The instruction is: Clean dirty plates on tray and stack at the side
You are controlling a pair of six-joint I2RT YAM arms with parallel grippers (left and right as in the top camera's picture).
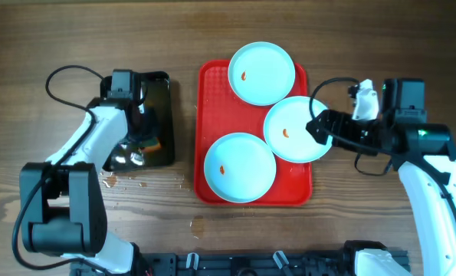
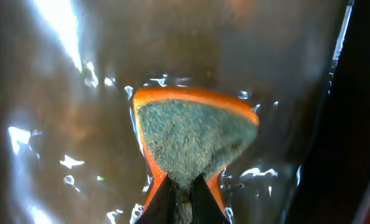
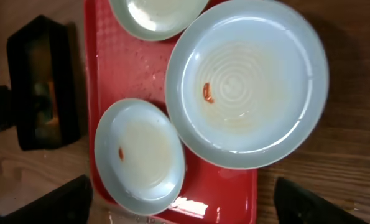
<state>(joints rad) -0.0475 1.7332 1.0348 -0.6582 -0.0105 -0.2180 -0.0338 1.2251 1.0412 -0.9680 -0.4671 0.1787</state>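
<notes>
The left claw point(image 2: 180, 190) is pressed together on a sponge point(image 2: 194, 140), which is pinched at its narrow middle between the two fingers point(image 2: 163, 202). The sponge's green scouring face, edged in orange, is turned up toward the wrist camera and fans out ahead of the fingertips. Beneath claw and sponge the black tray point(image 2: 60, 93) is seen, its floor wet and full of bright glints. From overhead this claw is found low over the black tray, and the red tray point(image 1: 212, 100) is seen apart from it, between the two claws. The right claw point(image 1: 320, 127) is held with its fingers point(image 3: 54, 202) spread wide, and nothing is gripped between them. Directly ahead of those fingers the nearest plate point(image 3: 253, 81) is seen. Its rim on the claw's side reaches out past the edge of the red tray and over the wooden table point(image 3: 340, 155). An orange-red smear point(image 3: 207, 93) is carried just beside its centre. Whether the claw's tip touches this plate's rim cannot be told from overhead; it is at least just beside it. Beyond the nearest plate, farther from the right claw, the second plate point(image 3: 140, 155) and the third plate point(image 3: 157, 15) are laid on the red tray, one to either side. Both rims are met by that of the nearest plate. A small smear of the same colour is seen on each of them from overhead.
</notes>
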